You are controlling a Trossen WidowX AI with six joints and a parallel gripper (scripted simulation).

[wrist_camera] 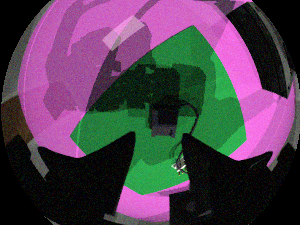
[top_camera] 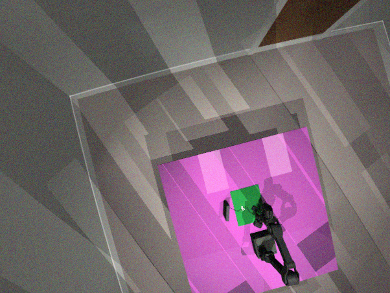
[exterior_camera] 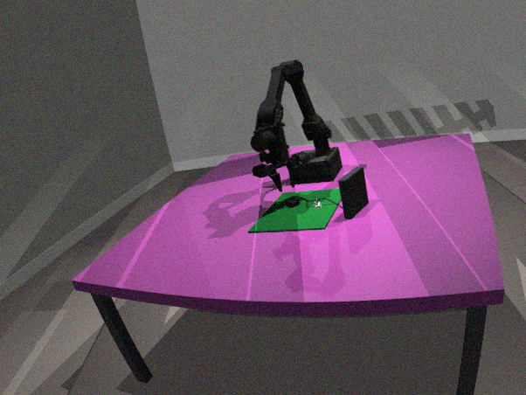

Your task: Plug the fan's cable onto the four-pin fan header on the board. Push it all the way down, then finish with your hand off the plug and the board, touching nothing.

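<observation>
Gripper (top_camera: 258, 215) (exterior_camera: 287, 188) (wrist_camera: 158, 136) partly open, empty, above black plug (exterior_camera: 292, 202) (wrist_camera: 165, 121). Plug's on green board (top_camera: 245, 198) (exterior_camera: 290, 223) (wrist_camera: 225, 116), apart from white fan header (top_camera: 242, 208) (exterior_camera: 317, 204) (wrist_camera: 179, 166). Upright black fan (top_camera: 226, 210) (exterior_camera: 355, 192) stands beside board, farther off.

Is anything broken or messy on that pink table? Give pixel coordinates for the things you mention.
Nothing looks broken or spilled. The fan's plug (exterior_camera: 292, 201) (wrist_camera: 164, 119) lies loose on the green board (top_camera: 245, 193) (exterior_camera: 288, 223) (wrist_camera: 225, 119), away from the little white header (top_camera: 242, 208) (exterior_camera: 317, 204) (wrist_camera: 179, 166), so it isn't plugged in. The gripper (top_camera: 256, 215) (exterior_camera: 287, 189) (wrist_camera: 158, 136) is open above the board, holding nothing.
</observation>
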